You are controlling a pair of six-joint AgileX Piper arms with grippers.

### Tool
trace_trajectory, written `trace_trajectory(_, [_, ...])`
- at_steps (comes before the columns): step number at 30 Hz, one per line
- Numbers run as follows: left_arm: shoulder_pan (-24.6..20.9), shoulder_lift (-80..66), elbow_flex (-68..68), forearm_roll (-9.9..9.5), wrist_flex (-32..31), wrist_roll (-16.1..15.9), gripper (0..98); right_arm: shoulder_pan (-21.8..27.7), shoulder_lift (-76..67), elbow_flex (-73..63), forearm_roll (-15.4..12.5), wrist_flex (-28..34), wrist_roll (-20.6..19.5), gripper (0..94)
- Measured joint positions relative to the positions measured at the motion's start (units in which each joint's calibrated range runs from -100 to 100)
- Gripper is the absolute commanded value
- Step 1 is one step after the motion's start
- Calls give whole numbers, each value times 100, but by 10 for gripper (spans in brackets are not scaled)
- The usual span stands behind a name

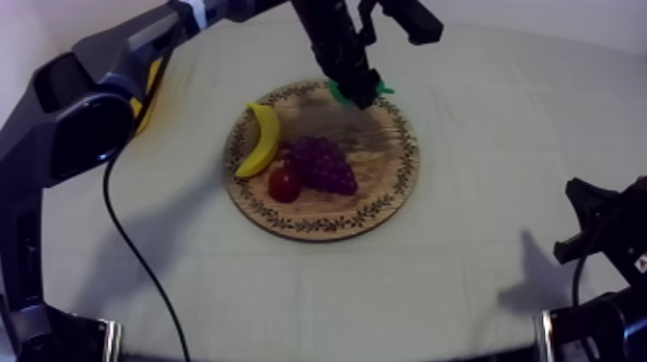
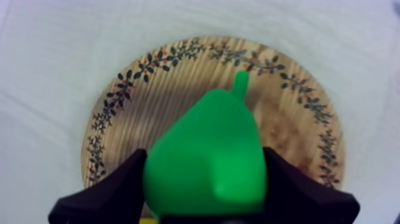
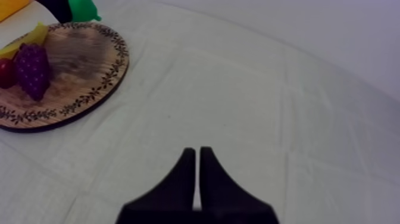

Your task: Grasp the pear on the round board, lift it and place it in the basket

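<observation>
Fingers of my left gripper [image 1: 354, 91] are clamped on the pear [image 2: 208, 149] at the far edge of the wooden board [image 1: 390, 159]; whether it touches the wood I cannot tell. My arm hides most of the yellow basket [image 1: 146, 108], far left. My right gripper [image 3: 197, 173] lies closed, empty.

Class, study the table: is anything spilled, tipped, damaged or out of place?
Nothing stands out. The left gripper is shut on the pear at the far edge of the wooden board; the banana, bunch of grapes and small red fruit lie together on the board, none spilled onto the cloth.
</observation>
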Motion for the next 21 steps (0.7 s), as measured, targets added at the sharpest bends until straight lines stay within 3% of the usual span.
trace_trajectory(11, [-6,-1857,1063,-48,143,74,560,0,0,0,0,0,7,4])
trace_trajectory(21, [-400,-2606,1835,-91,118,24,569,0,0,0,0,0,0,4])
